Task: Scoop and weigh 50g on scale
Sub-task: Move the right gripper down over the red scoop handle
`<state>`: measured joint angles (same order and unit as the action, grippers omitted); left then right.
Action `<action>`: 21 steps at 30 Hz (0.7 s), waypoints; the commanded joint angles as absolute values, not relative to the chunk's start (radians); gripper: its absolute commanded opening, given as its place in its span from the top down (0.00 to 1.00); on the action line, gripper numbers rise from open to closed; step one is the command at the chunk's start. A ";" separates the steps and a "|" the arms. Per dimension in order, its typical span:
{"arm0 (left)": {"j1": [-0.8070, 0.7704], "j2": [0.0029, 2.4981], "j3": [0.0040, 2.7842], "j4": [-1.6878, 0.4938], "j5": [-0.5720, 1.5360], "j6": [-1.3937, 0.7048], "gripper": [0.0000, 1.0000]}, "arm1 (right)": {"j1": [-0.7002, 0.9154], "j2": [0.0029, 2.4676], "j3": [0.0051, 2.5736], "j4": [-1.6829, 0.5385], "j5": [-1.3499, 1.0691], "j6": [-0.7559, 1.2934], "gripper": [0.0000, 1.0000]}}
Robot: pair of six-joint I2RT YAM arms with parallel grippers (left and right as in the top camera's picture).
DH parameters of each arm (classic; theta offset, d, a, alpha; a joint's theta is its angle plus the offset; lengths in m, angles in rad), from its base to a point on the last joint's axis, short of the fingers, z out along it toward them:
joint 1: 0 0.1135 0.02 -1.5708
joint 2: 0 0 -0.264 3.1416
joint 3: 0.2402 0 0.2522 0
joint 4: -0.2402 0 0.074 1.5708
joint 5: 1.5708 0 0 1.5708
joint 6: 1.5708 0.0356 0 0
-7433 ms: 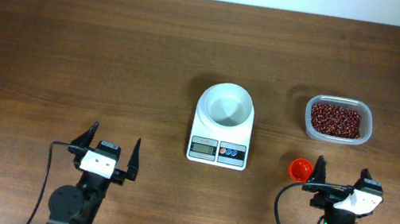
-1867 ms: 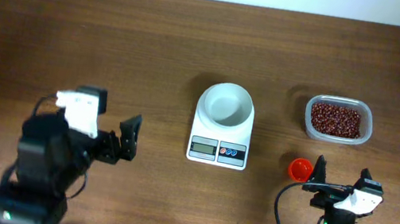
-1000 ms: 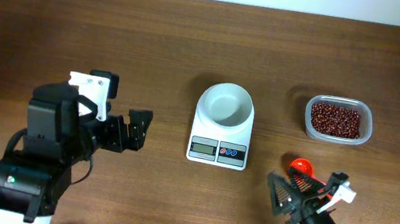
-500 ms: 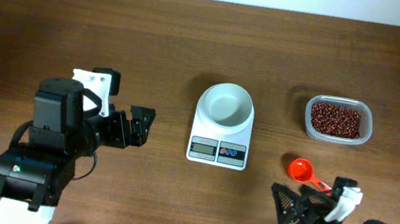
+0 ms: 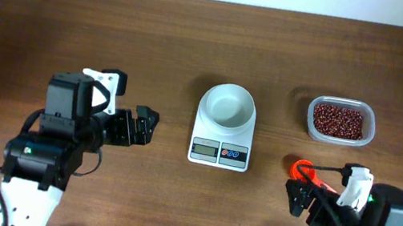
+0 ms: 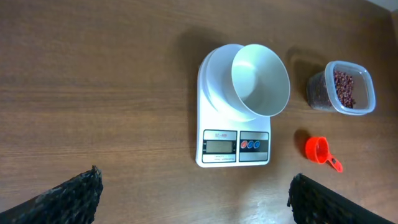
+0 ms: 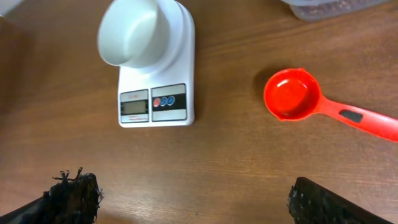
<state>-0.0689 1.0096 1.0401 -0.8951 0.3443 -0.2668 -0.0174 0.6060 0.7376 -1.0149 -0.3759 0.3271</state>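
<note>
Dark brown wood grain runs across the table (image 5: 116,35), and the scale (image 5: 222,139) sits near its middle, a small white unit with a round white bowl (image 5: 227,105) on its far part and a grey display (image 5: 204,150) beside red and blue buttons (image 5: 234,155) along its near edge. The digits on the display are too small to read. To the right and slightly farther back stands a clear plastic tub (image 5: 342,102) filled with dark red beans (image 5: 338,121), well apart from the scale. A red scoop (image 7: 291,94) lies on the table near the tub's near side, its round cup facing up and its handle running off to the right and a little nearer; from overhead the handle is partly covered by the right arm. The left gripper (image 5: 149,127) hangs to the left of the scale, pointed toward it, apart from it and touching nothing. Its wrist camera shows the two dark fingers (image 6: 68,196) spread to the bottom corners of the view, so the jaws are wide apart with only bare table between them. The right gripper (image 5: 294,197) hovers just on the near side of the scoop, and its fingers (image 7: 71,196) likewise stand spread wide and hold nothing, with the scoop and the scale lying beyond them.
</note>
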 commanded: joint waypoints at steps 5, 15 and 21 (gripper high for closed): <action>-0.127 1.032 1.059 -0.931 0.433 -0.303 0.01 | -0.020 0.694 0.740 -1.016 -0.277 0.308 0.01; -0.306 1.032 1.059 -0.930 0.191 -0.506 0.01 | -0.020 0.911 0.738 -0.958 -0.261 0.198 0.20; -0.376 1.032 1.059 -0.930 0.156 -0.564 0.01 | -0.020 1.088 0.738 -0.856 -0.159 0.198 0.23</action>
